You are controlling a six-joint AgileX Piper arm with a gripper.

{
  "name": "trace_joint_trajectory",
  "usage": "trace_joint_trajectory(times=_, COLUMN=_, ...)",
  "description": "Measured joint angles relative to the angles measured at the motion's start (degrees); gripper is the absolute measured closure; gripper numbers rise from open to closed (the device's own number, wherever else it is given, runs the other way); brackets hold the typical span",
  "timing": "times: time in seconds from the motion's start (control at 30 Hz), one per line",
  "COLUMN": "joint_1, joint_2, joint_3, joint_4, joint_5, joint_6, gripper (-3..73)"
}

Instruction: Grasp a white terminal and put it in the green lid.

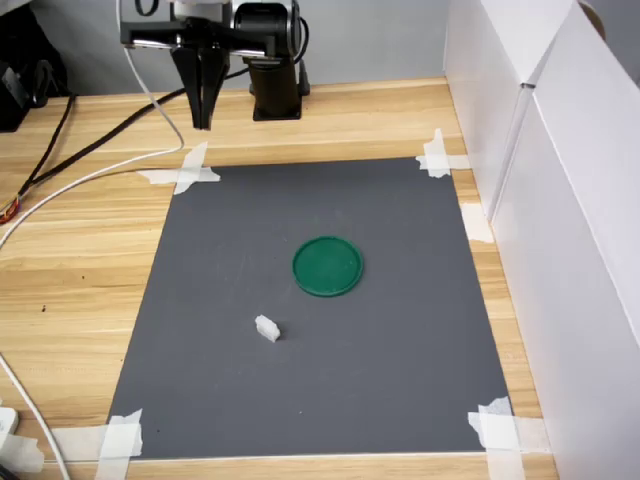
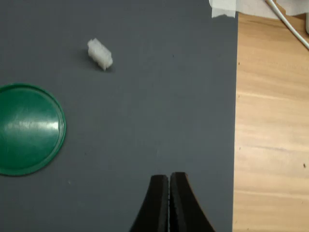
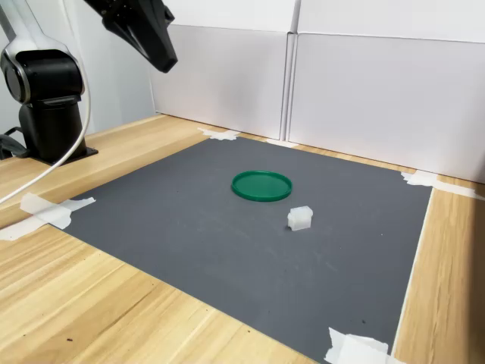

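Claw (image 1: 203, 122) of mine hangs high over the far left corner of the gray mat (image 1: 400, 380) in the first exterior view, its two black fingers (image 2: 157, 203) pressed together with nothing between them, pointing down and well clear of everything below. In the wrist view the closed tips sit above the mat near its edge, with bare wooden table (image 2: 270, 121) just beside.

The white terminal (image 1: 267, 328) lies on the mat, alone and free, near the green lid (image 1: 328, 265) but not touching it. In the first exterior view it sits below and to the left of the lid; in the second exterior view it sits in front of the lid and a little to the right. In the wrist view I see it tilted at an angle.

The lid rests flat around the middle of the mat, rim up, and it holds nothing.

White tape (image 1: 186, 170) pins the mat's corners to the table. White cables (image 1: 60, 195) trail across the wood at the first exterior view's left, and white panels (image 3: 364, 83) wall in the table along the second exterior view's back. My black base (image 3: 45, 106) stands on the wood beyond the mat.
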Motion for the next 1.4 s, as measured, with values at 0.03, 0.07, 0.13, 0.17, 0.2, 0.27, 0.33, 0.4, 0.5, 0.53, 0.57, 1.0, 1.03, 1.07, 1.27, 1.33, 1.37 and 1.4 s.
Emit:
trace_joint_trajectory(times=0.03, joint_1=0.00, joint_2=1.59, joint_3=-1.87, joint_4=0.00, joint_5=1.18, joint_6=0.00, gripper=71.2)
trace_joint_trajectory(times=0.07, joint_1=0.00, joint_2=3.16, joint_3=-3.72, joint_4=0.00, joint_5=2.32, joint_6=0.00, gripper=71.2)
trace_joint_trajectory(times=0.13, joint_1=0.00, joint_2=5.98, joint_3=-6.90, joint_4=-0.20, joint_5=4.30, joint_6=0.00, gripper=71.2)
trace_joint_trajectory(times=0.17, joint_1=0.00, joint_2=7.57, joint_3=-8.56, joint_4=-0.38, joint_5=5.42, joint_6=-0.24, gripper=71.2)
trace_joint_trajectory(times=0.2, joint_1=0.00, joint_2=9.10, joint_3=-10.16, joint_4=-0.56, joint_5=6.50, joint_6=-0.71, gripper=71.2)
trace_joint_trajectory(times=0.27, joint_1=0.00, joint_2=12.11, joint_3=-13.18, joint_4=-0.63, joint_5=8.77, joint_6=-2.46, gripper=71.2)
trace_joint_trajectory(times=0.33, joint_1=0.00, joint_2=14.89, joint_3=-15.73, joint_4=-0.69, joint_5=10.74, joint_6=-4.83, gripper=71.2)
trace_joint_trajectory(times=0.4, joint_1=0.00, joint_2=17.45, joint_3=-18.43, joint_4=-0.74, joint_5=12.82, joint_6=-7.41, gripper=71.2)
trace_joint_trajectory(times=0.5, joint_1=0.00, joint_2=20.73, joint_3=-22.17, joint_4=-0.74, joint_5=15.50, joint_6=-10.68, gripper=71.2)
trace_joint_trajectory(times=0.53, joint_1=0.00, joint_2=21.89, joint_3=-23.32, joint_4=-0.74, joint_5=16.34, joint_6=-11.57, gripper=71.2)
trace_joint_trajectory(times=0.57, joint_1=0.00, joint_2=22.79, joint_3=-24.20, joint_4=-0.74, joint_5=17.03, joint_6=-12.13, gripper=71.2)
trace_joint_trajectory(times=1.0, joint_1=0.00, joint_2=31.58, joint_3=-37.12, joint_4=2.36, joint_5=27.27, joint_6=-23.79, gripper=71.2)
trace_joint_trajectory(times=1.03, joint_1=0.00, joint_2=31.94, joint_3=-38.01, joint_4=3.06, joint_5=27.64, joint_6=-24.91, gripper=71.2)
trace_joint_trajectory(times=1.07, joint_1=0.00, joint_2=32.39, joint_3=-38.92, joint_4=3.86, joint_5=28.02, joint_6=-25.87, gripper=71.2)
trace_joint_trajectory(times=1.27, joint_1=0.00, joint_2=36.66, joint_3=-44.11, joint_4=7.11, joint_5=33.54, joint_6=-27.26, gripper=71.2)
trace_joint_trajectory(times=1.33, joint_1=0.00, joint_2=38.53, joint_3=-45.24, joint_4=7.54, joint_5=35.73, joint_6=-27.44, gripper=71.2)
trace_joint_trajectory(times=1.37, joint_1=0.00, joint_2=39.43, joint_3=-45.59, joint_4=7.67, joint_5=36.43, joint_6=-27.81, gripper=71.2)
trace_joint_trajectory(times=1.4, joint_1=0.00, joint_2=40.27, joint_3=-45.73, joint_4=7.67, joint_5=37.00, joint_6=-28.22, gripper=70.9)
